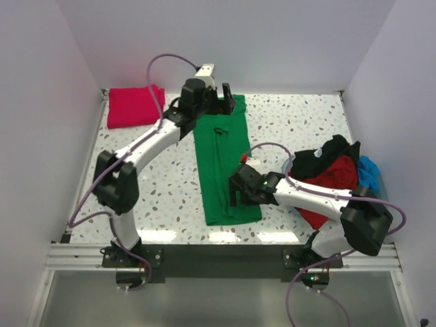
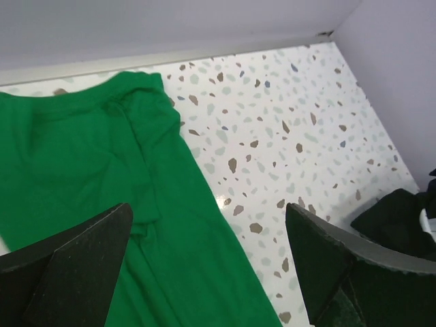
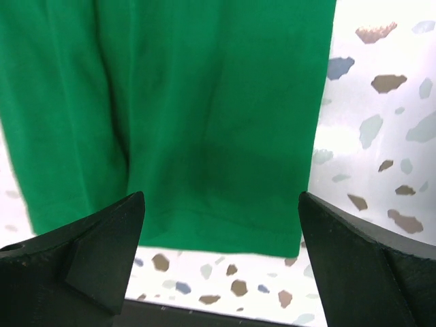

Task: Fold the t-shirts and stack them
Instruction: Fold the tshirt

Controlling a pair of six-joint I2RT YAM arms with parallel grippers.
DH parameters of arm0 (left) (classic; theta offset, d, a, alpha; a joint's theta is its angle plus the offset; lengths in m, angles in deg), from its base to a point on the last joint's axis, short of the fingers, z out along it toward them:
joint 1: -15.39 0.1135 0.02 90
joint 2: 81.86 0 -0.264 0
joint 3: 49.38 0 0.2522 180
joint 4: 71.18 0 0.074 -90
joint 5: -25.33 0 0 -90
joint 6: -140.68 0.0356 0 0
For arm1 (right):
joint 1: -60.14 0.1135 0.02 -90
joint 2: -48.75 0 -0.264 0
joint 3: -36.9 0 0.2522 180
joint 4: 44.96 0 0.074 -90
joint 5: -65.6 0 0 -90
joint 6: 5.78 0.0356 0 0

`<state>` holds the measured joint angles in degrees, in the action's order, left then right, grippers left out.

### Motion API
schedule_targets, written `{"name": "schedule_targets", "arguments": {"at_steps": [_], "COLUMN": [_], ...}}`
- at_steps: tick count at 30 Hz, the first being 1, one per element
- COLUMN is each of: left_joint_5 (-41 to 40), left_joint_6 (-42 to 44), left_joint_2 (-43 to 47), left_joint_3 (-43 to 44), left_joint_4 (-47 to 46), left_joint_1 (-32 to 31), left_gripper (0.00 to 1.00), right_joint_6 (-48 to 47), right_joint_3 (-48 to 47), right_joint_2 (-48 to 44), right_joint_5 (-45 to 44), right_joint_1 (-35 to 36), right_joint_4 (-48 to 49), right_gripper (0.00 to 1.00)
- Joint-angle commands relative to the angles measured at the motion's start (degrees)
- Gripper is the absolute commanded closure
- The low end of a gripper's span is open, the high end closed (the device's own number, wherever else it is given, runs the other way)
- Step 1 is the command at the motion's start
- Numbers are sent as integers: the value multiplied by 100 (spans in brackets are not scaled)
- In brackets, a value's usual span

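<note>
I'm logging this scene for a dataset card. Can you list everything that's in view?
green t-shirt: one, bright green, folded into a long strip, table centre
crimson t-shirt: one, pinkish crimson, folded, far left corner
black t-shirt: one, black, crumpled on top of the pile at the right
dark red t-shirt: one, dark red, in that pile under the black one
blue item: one, blue, right edge beside the pile; cannot tell whether it is cloth
table: one, white with speckles, under everything
left claw: one, black, open, over the green t-shirt's far end
right claw: one, black, open, over its near hem
</note>
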<state>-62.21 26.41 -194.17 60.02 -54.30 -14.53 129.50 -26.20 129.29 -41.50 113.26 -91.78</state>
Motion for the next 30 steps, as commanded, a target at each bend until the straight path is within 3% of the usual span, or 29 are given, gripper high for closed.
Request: {"name": "schedule_targets", "arguments": {"at_steps": [1,3,7,14,18,27,30], "left_joint_5": [-851,-1019,-975,-668,-958,-580,-510], "left_joint_6": [125,72,-86,-245,-219,-52,54], "left_joint_2": [955,1167,852,-456,-958,-1987,-2154], "left_joint_3": [-1132,-1748,-2032,-1338,-933,121,604], "left_joint_4": [-223,-189,-22,304,497,664,743], "left_joint_1": [64,64,64,73,161,328,328], "left_gripper": [0,0,0,0,0,0,0], "right_joint_6": [-299,-353,-476,-292,-20,333,315], "right_joint_3": [-128,-224,-50,364,434,31,-206], "right_joint_2": [269,454,683,850,999,1483,1343], "right_joint_5": [-494,-618,-540,224,427,410,50], "right_joint_1": [-13,-4,-4,242,505,963,963], "right_joint_4": [318,213,422,906,1108,1144,794], "right_gripper": [1,1,1,1,1,1,1]}}
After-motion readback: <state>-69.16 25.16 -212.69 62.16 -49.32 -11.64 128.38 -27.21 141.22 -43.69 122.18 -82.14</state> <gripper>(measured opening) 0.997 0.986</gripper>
